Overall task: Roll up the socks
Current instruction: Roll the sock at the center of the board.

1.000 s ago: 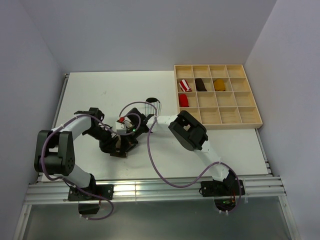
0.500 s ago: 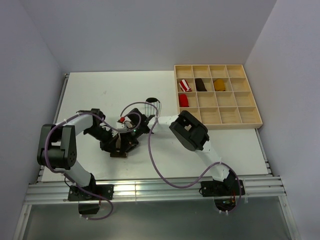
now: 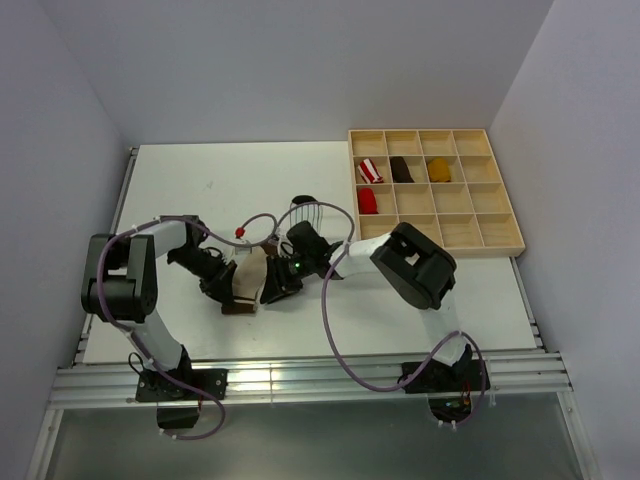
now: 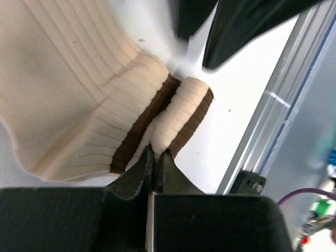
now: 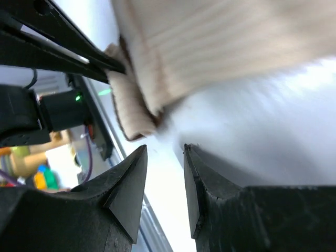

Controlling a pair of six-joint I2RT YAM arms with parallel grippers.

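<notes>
Right gripper (image 5: 165, 153) swings back and lets go, jaws apart and empty, while the left gripper (image 4: 155, 157) is now pinched tight on the folded brown cuff of the cream sock (image 4: 68, 89), left of centre on the table (image 3: 180, 180), so rolling's only just begun.

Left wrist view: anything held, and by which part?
The left gripper has its jaws shut on the cream sock, pinching the folded cuff by its brown band. The right gripper is open, holding nothing.
</notes>
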